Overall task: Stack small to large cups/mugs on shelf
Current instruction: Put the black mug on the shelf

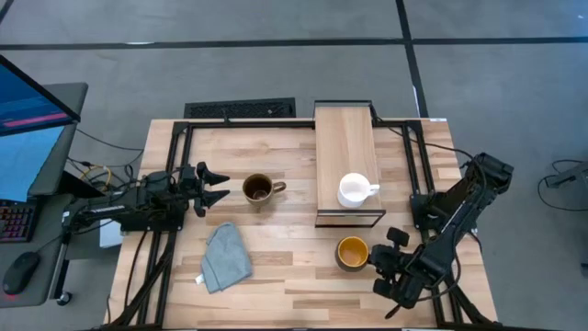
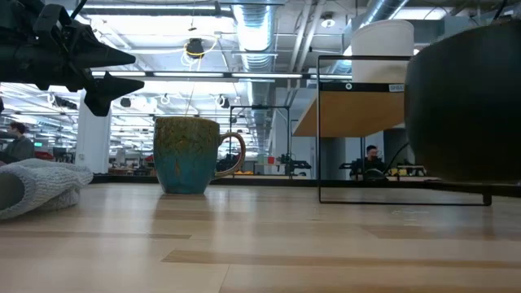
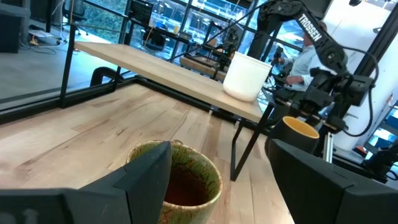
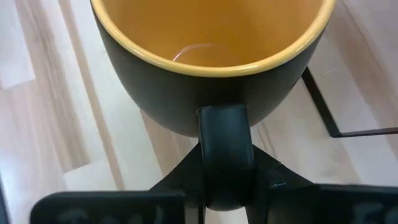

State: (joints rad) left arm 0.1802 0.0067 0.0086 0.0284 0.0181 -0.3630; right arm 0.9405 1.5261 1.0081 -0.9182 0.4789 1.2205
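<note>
We see the right gripper point(image 1: 378, 262) low at the near right of the surface point(image 1: 276, 267), its fingers point(image 4: 180, 177) drawn in narrow on either side of the handle point(image 4: 225, 149) of the dark mug point(image 1: 352, 252), clasping it. That mug, yellow-orange inside, is held upright above the surface just in front of the shelf point(image 1: 344, 138), with its handle turned toward the right gripper.

We find the small white mug point(image 1: 355, 190) upright on the near end of the shelf, handle pointing right. The olive-brown mug point(image 1: 258, 189) stands on the surface to the left of the shelf, well apart from it, handle pointing toward the shelf.

The left gripper point(image 1: 216, 186) hangs above the surface just beside the olive-brown mug, spread wide and holding nothing; in the left wrist view its two fingers point(image 3: 146, 177) frame the mug's rim without touching it.

A crumpled grey cloth point(image 1: 225, 257) lies on the surface in front of the olive-brown mug.
</note>
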